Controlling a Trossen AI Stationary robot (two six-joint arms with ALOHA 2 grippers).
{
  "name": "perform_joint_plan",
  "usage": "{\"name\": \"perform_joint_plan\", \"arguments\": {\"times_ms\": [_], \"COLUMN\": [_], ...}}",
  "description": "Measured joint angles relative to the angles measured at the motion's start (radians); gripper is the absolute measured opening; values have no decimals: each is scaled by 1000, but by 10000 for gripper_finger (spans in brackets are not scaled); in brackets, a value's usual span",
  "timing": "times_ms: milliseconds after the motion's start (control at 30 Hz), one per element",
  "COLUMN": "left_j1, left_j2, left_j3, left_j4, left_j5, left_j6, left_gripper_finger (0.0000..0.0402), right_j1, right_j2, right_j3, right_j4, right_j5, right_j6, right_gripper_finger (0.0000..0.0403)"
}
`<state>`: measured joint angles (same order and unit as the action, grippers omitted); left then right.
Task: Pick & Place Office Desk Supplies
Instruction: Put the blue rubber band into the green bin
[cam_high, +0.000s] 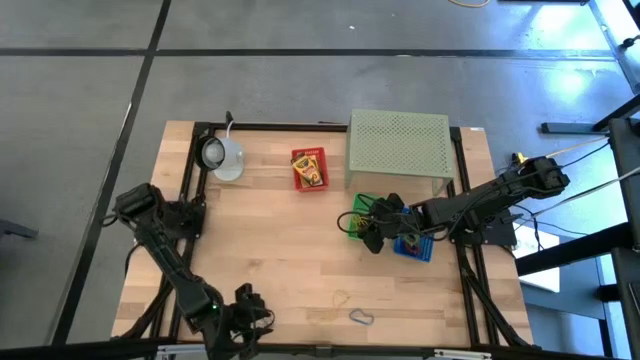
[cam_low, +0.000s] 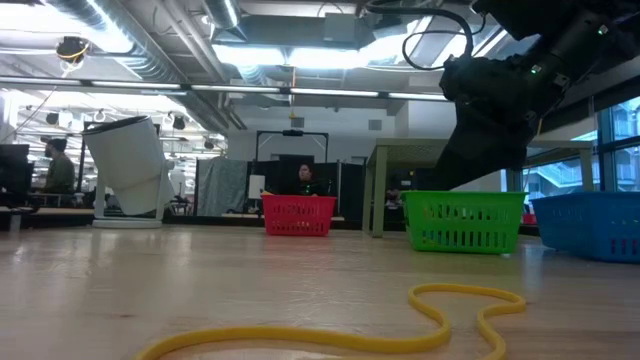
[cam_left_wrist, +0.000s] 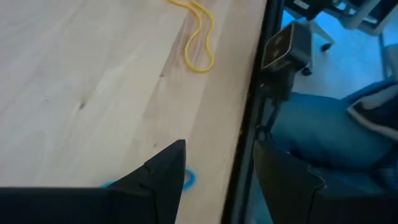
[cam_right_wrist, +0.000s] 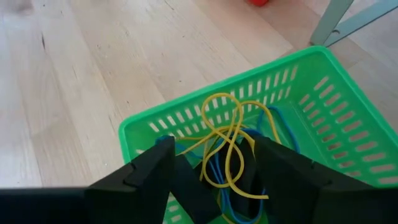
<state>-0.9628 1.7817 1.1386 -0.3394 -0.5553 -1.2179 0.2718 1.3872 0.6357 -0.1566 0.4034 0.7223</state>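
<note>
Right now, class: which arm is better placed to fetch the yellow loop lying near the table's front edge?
Left. Its tool hangs by the front edge, near the yellow loop. The right tool is farther, over the green basket.

The left gripper (cam_left_wrist: 214, 180), fingers (cam_left_wrist: 163, 174) spread apart, hovers at the table (cam_left_wrist: 93, 81) edge, where a yellow loop (cam_left_wrist: 198, 37) lies on the wood near the dark edge rail (cam_left_wrist: 258, 81) and a blue loop (cam_left_wrist: 186, 179) shows beside one finger.

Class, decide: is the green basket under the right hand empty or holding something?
Holding something. The right wrist view shows yellow loops and blue loops tangled inside the green basket, with the open right hand just above.
</note>
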Motion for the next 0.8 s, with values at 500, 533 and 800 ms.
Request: {"name": "perform_joint_plan", "arguments": {"times_ms": [500,533,800], "left_j1": [-40,-36,-29], "left_j2": [0,0,0], "left_j3": [-129,-140,-214], "left_j4": [-11,-10,19], "left_j5": [-29,-29,-24], "left_j6": [208,201,144], "left_gripper_finger": [187,187,187], "right_j1": [0,0,0], "right_j2": [0,0,0], "right_j3": [0,0,0], "right_j4": [8,7,8], "right_j5": [0,0,0], "right_j6": [2,2,2], "right_gripper_finger": [225,224,225]}}
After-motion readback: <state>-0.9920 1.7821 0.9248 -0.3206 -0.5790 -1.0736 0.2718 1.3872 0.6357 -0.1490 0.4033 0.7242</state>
